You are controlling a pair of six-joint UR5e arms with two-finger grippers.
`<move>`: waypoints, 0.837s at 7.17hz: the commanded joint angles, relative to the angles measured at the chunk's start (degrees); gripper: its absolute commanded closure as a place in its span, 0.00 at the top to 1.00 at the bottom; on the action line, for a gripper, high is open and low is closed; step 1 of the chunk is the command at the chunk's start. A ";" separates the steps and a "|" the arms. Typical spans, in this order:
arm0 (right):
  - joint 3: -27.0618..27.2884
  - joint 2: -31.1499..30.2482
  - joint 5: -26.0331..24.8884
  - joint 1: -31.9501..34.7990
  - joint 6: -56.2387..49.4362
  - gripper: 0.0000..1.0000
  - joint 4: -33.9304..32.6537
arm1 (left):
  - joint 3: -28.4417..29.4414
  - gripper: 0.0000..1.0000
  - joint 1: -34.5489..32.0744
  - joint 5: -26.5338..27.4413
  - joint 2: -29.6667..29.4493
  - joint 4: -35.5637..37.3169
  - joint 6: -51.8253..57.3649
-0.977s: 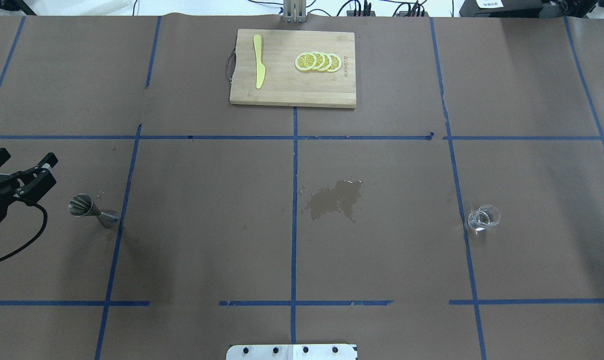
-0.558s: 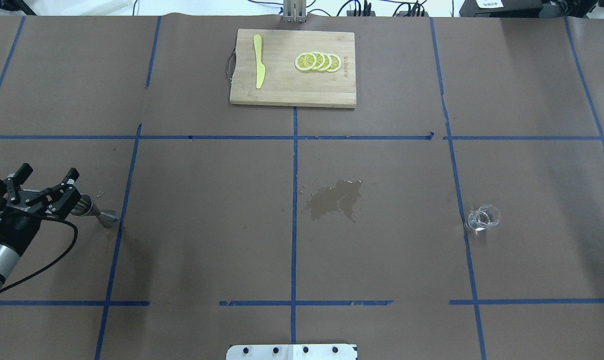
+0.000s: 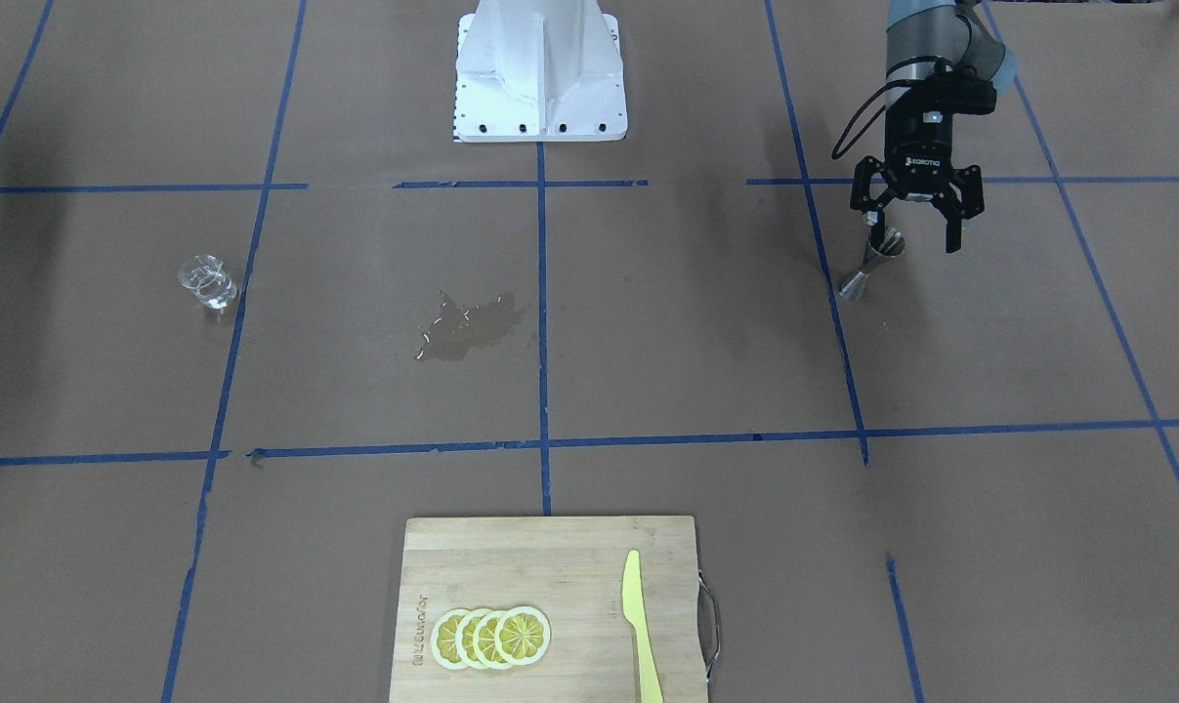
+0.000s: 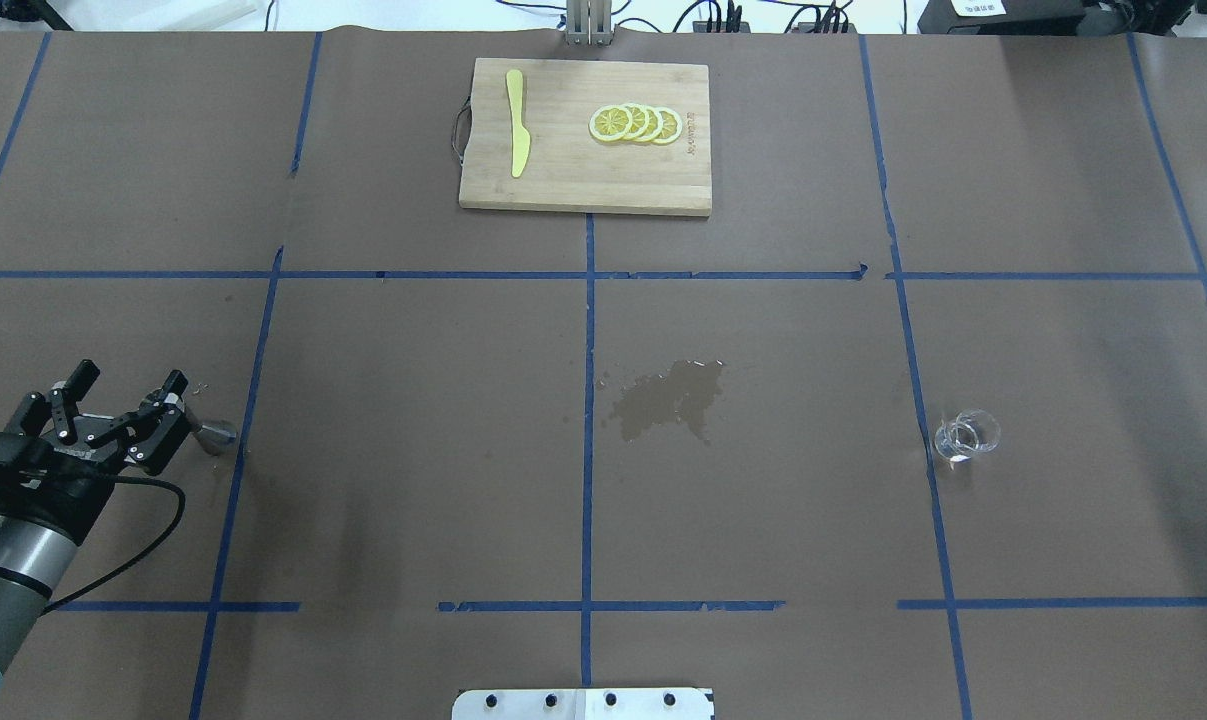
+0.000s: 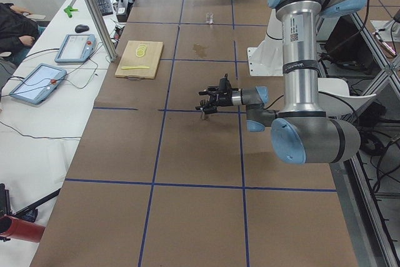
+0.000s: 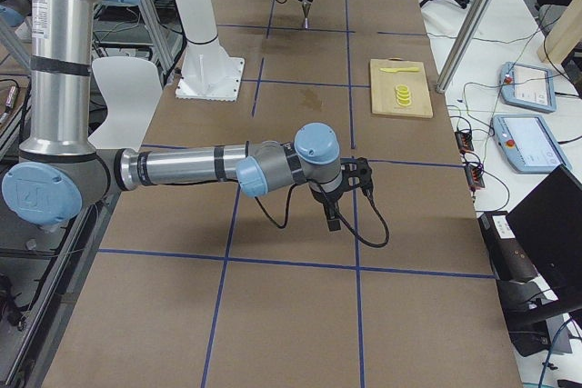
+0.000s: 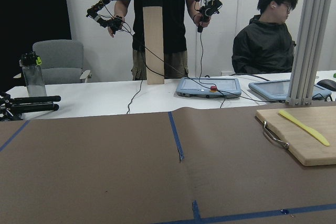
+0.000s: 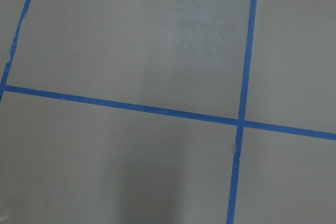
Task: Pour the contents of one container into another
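The clear glass beaker stands upright on the right part of the table, also seen in the front view, with no gripper near it. The steel jigger stands on the left part; from overhead only its base shows past the gripper. My left gripper is open and above the jigger's upper cup, which sits under one finger. From overhead the left gripper covers that cup. My right gripper shows only in the exterior right view; it is open.
A wooden cutting board at the far middle carries a yellow knife and lemon slices. A wet spill darkens the paper at centre. The robot base is at the near edge. People stand beyond the table's far side.
My left gripper has moved right and toward the robot, from beside the jigger to over its upper cup, staying open. Beaker and jigger have not moved.
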 commanded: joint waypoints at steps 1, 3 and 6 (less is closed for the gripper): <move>-0.01 -0.01 -0.02 0.00 0.00 1.00 0.00 | 3.75 1.00 2.25 2.07 -1.88 -1.81 -0.01; -0.01 -0.01 -0.02 0.00 0.00 1.00 0.00 | 4.55 1.00 3.66 2.43 -2.15 -1.99 -0.01; -0.01 -0.28 -0.02 0.00 -0.09 1.00 0.00 | 7.71 1.00 4.46 2.34 -4.34 -2.17 -0.01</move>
